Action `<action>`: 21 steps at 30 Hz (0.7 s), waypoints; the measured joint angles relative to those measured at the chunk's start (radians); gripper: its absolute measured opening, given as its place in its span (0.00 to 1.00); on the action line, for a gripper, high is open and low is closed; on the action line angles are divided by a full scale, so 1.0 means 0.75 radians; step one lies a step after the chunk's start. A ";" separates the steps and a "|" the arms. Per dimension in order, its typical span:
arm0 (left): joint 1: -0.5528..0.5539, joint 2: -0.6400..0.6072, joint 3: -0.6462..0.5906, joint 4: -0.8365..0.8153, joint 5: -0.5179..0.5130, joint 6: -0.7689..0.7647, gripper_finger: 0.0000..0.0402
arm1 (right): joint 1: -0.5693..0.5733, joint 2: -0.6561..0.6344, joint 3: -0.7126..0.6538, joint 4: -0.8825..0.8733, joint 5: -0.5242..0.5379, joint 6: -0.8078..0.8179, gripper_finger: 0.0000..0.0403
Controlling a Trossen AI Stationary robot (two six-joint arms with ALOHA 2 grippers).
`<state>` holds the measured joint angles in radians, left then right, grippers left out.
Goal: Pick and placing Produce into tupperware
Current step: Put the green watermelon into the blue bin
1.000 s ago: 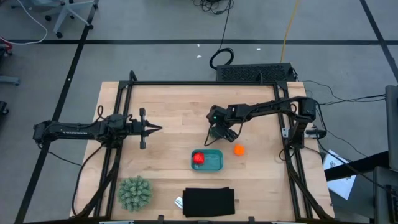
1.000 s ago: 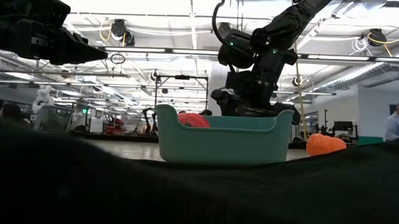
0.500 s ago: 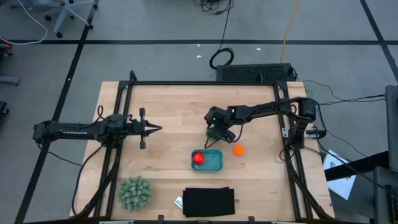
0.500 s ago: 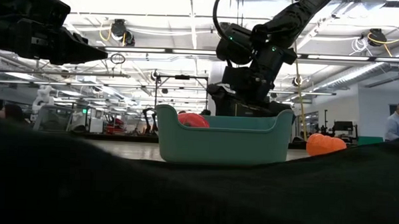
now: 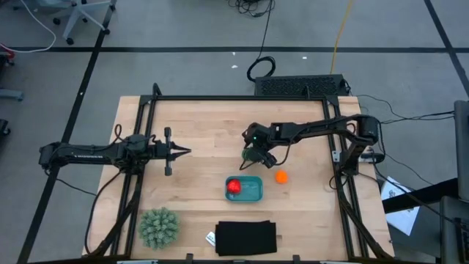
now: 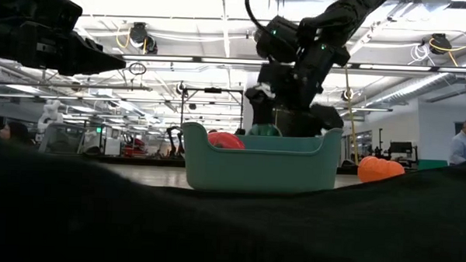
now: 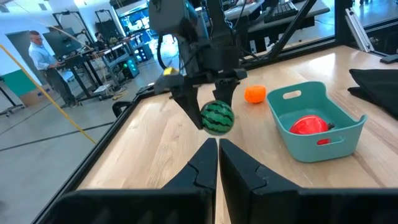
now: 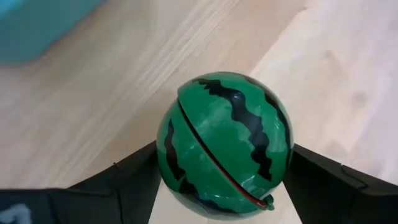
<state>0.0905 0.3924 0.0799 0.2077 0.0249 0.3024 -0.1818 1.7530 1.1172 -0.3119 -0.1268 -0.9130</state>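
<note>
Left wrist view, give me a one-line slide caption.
Right gripper lifts striped green watermelon ball beside teal plastic tub holding red ball.

- tupperware (image 5: pixel 244 188) sits a bit toward 5 o'clock from table centre, one round produce piece (image 5: pixel 233 186) inside at its 9 o'clock end
- second piece (image 5: pixel 281 176) on the table, just off the tub's 2 o'clock corner
- striped piece (image 7: pixel 217 117) up off the table in the right gripper (image 5: pixel 254 155), at the tub's 12 o'clock
- spiky ball (image 5: pixel 159 226) way over at 8 o'clock
- flat mat (image 5: pixel 246 237) at the tub's 6 o'clock
- left gripper (image 5: pixel 183 152) near 9 o'clock
</note>
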 joint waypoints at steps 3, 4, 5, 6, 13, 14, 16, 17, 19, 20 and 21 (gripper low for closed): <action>0.000 0.000 0.000 0.000 0.000 0.000 0.05 | 0.000 -0.050 0.000 0.002 0.000 0.056 0.72; 0.000 0.000 0.000 0.000 0.000 0.000 0.05 | 0.000 -0.066 0.000 0.004 0.000 0.078 0.72; 0.000 0.000 0.000 -0.001 0.000 0.000 0.05 | 0.000 -0.084 0.000 0.004 -0.001 0.103 0.72; 0.000 0.000 0.000 -0.001 0.000 0.000 0.05 | 0.001 -0.102 0.000 0.004 -0.002 0.131 0.72; 0.000 0.000 0.000 -0.001 0.000 0.000 0.05 | 0.043 -0.234 0.000 0.012 -0.011 0.294 0.72; 0.000 0.000 0.000 -0.001 0.000 0.000 0.05 | 0.051 -0.252 0.000 0.012 -0.011 0.318 0.72; 0.000 0.000 0.000 -0.001 0.000 0.000 0.05 | 0.070 -0.280 0.001 0.015 -0.011 0.380 0.72; 0.000 0.000 0.000 -0.001 0.000 0.000 0.05 | 0.080 -0.291 0.001 0.012 -0.011 0.416 0.72; 0.000 0.000 0.000 -0.001 0.000 0.000 0.05 | 0.100 -0.309 0.001 0.012 -0.011 0.485 0.72; 0.000 0.000 0.000 -0.001 0.000 0.000 0.05 | 0.110 -0.317 0.001 0.011 -0.011 0.518 0.72; 0.000 0.000 0.000 0.000 0.000 0.000 0.05 | 0.121 -0.323 0.001 0.006 -0.011 0.547 0.72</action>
<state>0.0905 0.3923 0.0799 0.2077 0.0250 0.3023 -0.0907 1.5109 1.1175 -0.3072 -0.1352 -0.5024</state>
